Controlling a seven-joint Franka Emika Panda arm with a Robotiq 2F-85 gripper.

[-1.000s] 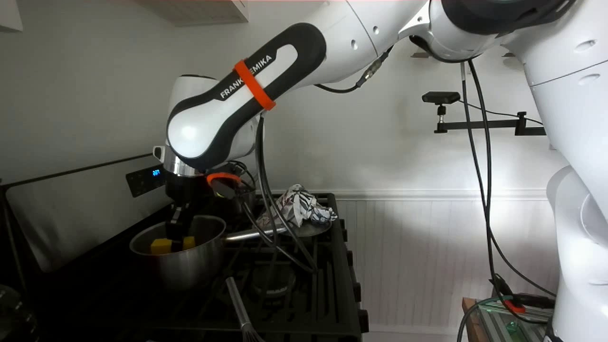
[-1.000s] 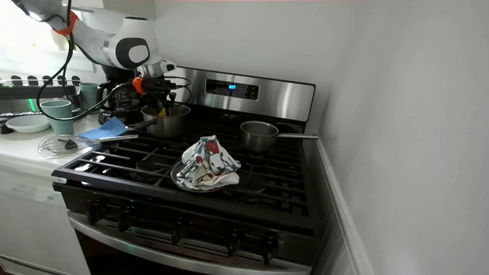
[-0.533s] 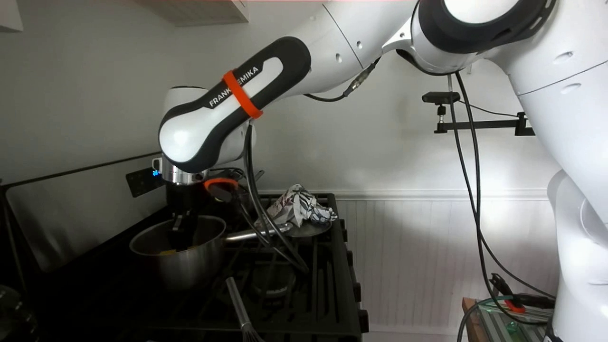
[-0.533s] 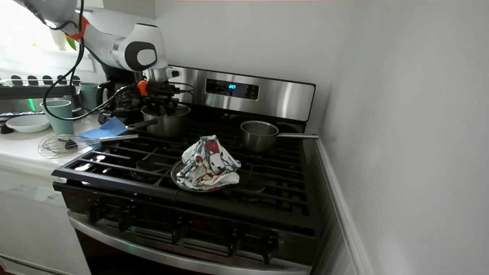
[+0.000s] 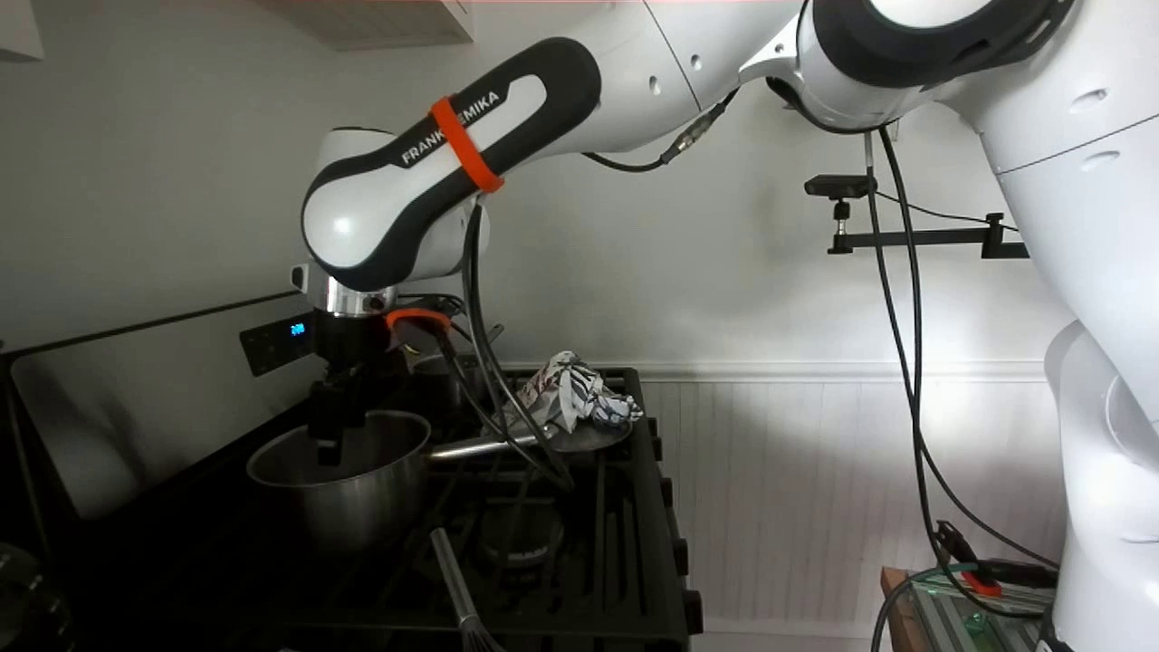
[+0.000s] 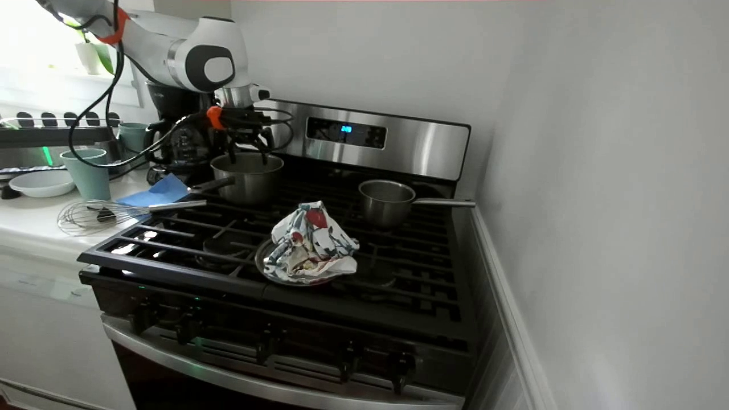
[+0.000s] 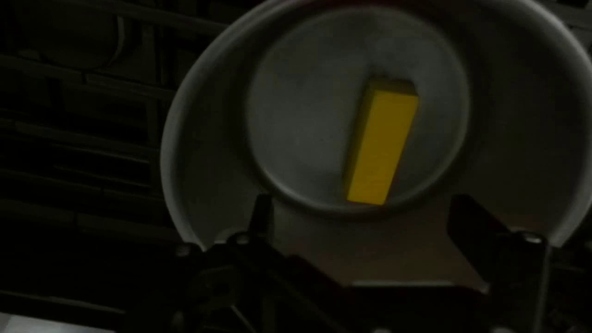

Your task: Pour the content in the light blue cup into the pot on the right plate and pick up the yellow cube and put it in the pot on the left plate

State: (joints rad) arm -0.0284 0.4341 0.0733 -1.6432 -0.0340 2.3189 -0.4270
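Note:
The yellow cube (image 7: 384,143), more an elongated block, lies flat on the bottom of the big steel pot (image 7: 203,92) in the wrist view. Both exterior views hide it behind the wall of that left pot (image 6: 248,191). My gripper (image 6: 249,160) stands open with its fingertips at the pot's mouth; in the wrist view the gripper (image 7: 363,201) has its fingers wide apart and nothing between them. A smaller steel pot (image 6: 387,210) sits on the right of the stove. The light blue cup (image 6: 90,179) stands upright on the counter at the left; its inside does not show.
A similar cup (image 6: 132,138) and a coffee maker (image 6: 182,142) stand behind. A crumpled patterned cloth (image 6: 313,245) covers a plate mid-stove. A whisk (image 6: 131,213) juts over the stove's left edge, beside a blue sheet (image 6: 156,193) and white bowl (image 6: 42,183).
The gripper had the yellow cube between its fingers at the left pot's rim, then went down into the pot. It has since let go, opened and risen; the cube lies inside.

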